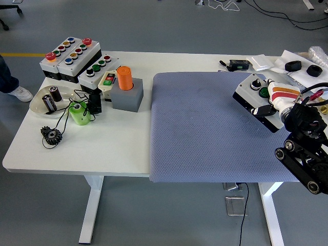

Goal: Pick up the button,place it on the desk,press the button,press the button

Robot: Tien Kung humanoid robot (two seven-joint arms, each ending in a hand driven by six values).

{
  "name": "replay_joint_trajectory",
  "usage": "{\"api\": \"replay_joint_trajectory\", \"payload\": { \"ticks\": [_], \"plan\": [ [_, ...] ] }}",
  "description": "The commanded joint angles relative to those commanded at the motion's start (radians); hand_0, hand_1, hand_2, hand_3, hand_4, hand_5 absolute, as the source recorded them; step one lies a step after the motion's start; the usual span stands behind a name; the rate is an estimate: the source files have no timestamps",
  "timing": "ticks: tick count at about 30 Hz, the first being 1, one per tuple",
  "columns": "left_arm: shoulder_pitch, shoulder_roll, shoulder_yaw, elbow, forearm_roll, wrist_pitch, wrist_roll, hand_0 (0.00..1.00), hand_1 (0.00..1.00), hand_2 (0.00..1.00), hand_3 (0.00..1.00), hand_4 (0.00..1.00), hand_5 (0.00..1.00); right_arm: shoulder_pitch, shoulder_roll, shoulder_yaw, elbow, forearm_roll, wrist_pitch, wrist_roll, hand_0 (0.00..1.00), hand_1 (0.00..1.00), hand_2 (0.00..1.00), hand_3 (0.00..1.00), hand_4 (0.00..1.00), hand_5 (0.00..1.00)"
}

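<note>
A small button box (252, 93) with a grey top, a black base, one black knob and one green button hangs tilted over the right side of the blue-grey mat (205, 133). My right hand (271, 105) is shut on the box's right end, its white and red-striped fingers (281, 95) wrapped over the top. The black right arm (305, 154) comes in from the lower right corner. The box's underside is hidden. My left arm is out of view.
At the table's far left stand three larger button boxes (72, 54), an orange cylinder in a grey block (125, 87), a green cylinder (79, 113), a dish with batteries (45, 102) and a black gear (51, 135). Black parts (293, 65) and a small device (239, 64) lie at the far right.
</note>
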Motion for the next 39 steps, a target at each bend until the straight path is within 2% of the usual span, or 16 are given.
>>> {"api": "replay_joint_trajectory", "payload": {
  "ticks": [1, 2, 4, 10, 12, 14, 18, 19, 22, 24, 25, 30, 31, 36, 37, 39],
  "plan": [
    [0.000, -0.001, -0.006, 0.000, 0.007, 0.001, 0.003, 0.646, 0.702, 0.701, 0.500, 0.316, 0.998, 0.004, -0.005, -0.011, 0.010, 0.016, -0.010, 0.015, 0.098, 0.002, 0.140, 0.220, 0.509, 0.178],
    [0.000, -0.002, -0.015, 0.000, 0.021, 0.002, 0.007, 0.646, 0.702, 0.701, 0.500, 0.316, 0.998, 0.010, -0.012, -0.035, 0.031, 0.053, -0.029, 0.054, 0.098, 0.002, 0.140, 0.220, 0.509, 0.178],
    [-0.002, -0.002, -0.024, 0.000, 0.032, 0.003, 0.010, 0.646, 0.702, 0.701, 0.500, 0.316, 0.998, 0.021, -0.028, -0.076, 0.064, 0.112, -0.026, 0.139, 0.098, 0.002, 0.140, 0.220, 0.509, 0.178],
    [-0.006, -0.001, -0.014, 0.000, 0.007, 0.003, 0.004, 0.646, 0.701, 0.702, 0.499, 0.315, 0.998, 0.096, -0.072, -0.206, 0.102, 0.186, 0.165, 0.392, 0.086, 0.002, 0.111, 0.188, 0.509, 0.221],
    [-0.009, 0.000, -0.011, 0.000, 0.008, 0.002, 0.005, 0.646, 0.701, 0.702, 0.499, 0.315, 0.998, 0.128, -0.079, -0.259, 0.110, 0.168, 0.201, 0.466, 0.086, 0.002, 0.111, 0.188, 0.509, 0.221],
    [-0.011, 0.001, -0.008, 0.000, 0.006, 0.002, 0.005, 0.644, 0.702, 0.702, 0.499, 0.315, 0.998, 0.165, -0.080, -0.320, 0.112, 0.128, 0.216, 0.505, 0.096, 0.002, 0.109, 0.185, 0.510, 0.246],
    [-0.014, 0.002, 0.001, 0.000, -0.009, 0.003, 0.001, 0.644, 0.702, 0.702, 0.499, 0.315, 0.998, 0.206, -0.068, -0.396, 0.085, 0.063, 0.246, 0.522, 0.096, 0.002, 0.109, 0.185, 0.510, 0.246],
    [-0.015, 0.002, 0.000, 0.000, -0.010, 0.003, 0.001, 0.645, 0.702, 0.702, 0.499, 0.316, 0.998, 0.211, -0.064, -0.405, 0.072, 0.046, 0.251, 0.530, 0.158, 0.002, 0.135, 0.214, 0.515, 0.245],
    [-0.016, 0.002, 0.001, 0.000, -0.015, 0.004, -0.001, 0.645, 0.702, 0.702, 0.499, 0.316, 0.998, 0.215, -0.058, -0.410, 0.058, 0.006, 0.252, 0.535, 0.158, 0.002, 0.135, 0.214, 0.515, 0.245],
    [-0.015, 0.002, 0.005, 0.000, -0.016, 0.003, -0.001, 0.645, 0.702, 0.702, 0.499, 0.316, 0.998, 0.213, -0.054, -0.408, 0.046, -0.015, 0.249, 0.518, 0.158, 0.002, 0.135, 0.214, 0.515, 0.245],
    [-0.015, 0.002, 0.005, 0.000, -0.017, 0.003, -0.001, 0.646, 0.702, 0.702, 0.498, 0.315, 0.998, 0.211, -0.052, -0.403, 0.041, -0.019, 0.252, 0.507, 0.194, 0.023, 0.164, 0.254, 0.514, 0.274],
    [-0.017, 0.001, 0.010, 0.000, -0.021, 0.003, 0.000, 0.646, 0.702, 0.702, 0.498, 0.315, 0.998, 0.198, -0.051, -0.379, 0.022, -0.032, 0.262, 0.481, 0.194, 0.023, 0.164, 0.254, 0.514, 0.274],
    [-0.018, 0.000, 0.007, 0.000, -0.019, 0.004, 0.001, 0.645, 0.702, 0.701, 0.499, 0.315, 0.998, 0.196, -0.053, -0.374, 0.020, -0.032, 0.263, 0.475, 0.233, 0.063, 0.210, 0.367, 0.518, 0.332],
    [-0.019, -0.002, 0.004, 0.000, -0.017, 0.007, 0.003, 0.645, 0.702, 0.701, 0.499, 0.315, 0.998, 0.187, -0.063, -0.359, 0.024, -0.037, 0.281, 0.447, 0.233, 0.063, 0.210, 0.367, 0.518, 0.332],
    [-0.019, -0.002, -0.001, 0.000, -0.013, 0.008, 0.004, 0.644, 0.702, 0.701, 0.499, 0.315, 0.998, 0.185, -0.066, -0.356, 0.026, -0.045, 0.286, 0.443, 0.289, 0.198, 0.331, 0.608, 0.661, 0.562],
    [-0.020, -0.003, -0.008, 0.000, -0.007, 0.009, 0.005, 0.644, 0.702, 0.701, 0.499, 0.315, 0.998, 0.180, -0.071, -0.350, 0.030, -0.058, 0.297, 0.433, 0.289, 0.198, 0.331, 0.608, 0.661, 0.562]
  ]
}}
